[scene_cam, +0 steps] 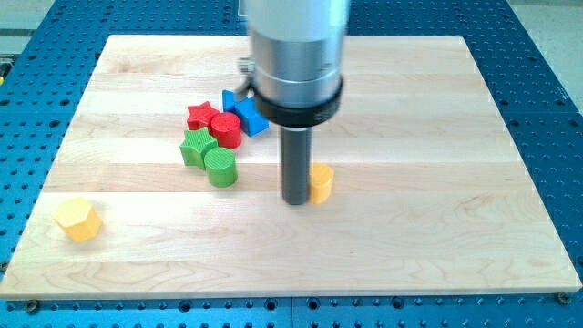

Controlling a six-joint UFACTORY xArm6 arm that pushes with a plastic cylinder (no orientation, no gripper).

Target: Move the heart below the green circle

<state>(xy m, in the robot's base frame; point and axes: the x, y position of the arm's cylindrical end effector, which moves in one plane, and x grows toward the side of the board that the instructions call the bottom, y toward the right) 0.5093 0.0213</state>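
A yellow block (322, 182), partly hidden by the rod so its shape is hard to make out, lies near the board's middle. My tip (296, 201) rests on the board touching the yellow block's left side. The green circle (220, 168) sits to the view's left of my tip, with a gap between them. It is the lowest block of a small cluster.
The cluster also holds a green star (196, 146), a red star (202, 116), a red circle (226, 130) and a blue block (248, 115) partly behind the arm. A yellow hexagon (76, 219) lies alone near the wooden board's (428, 246) lower left corner.
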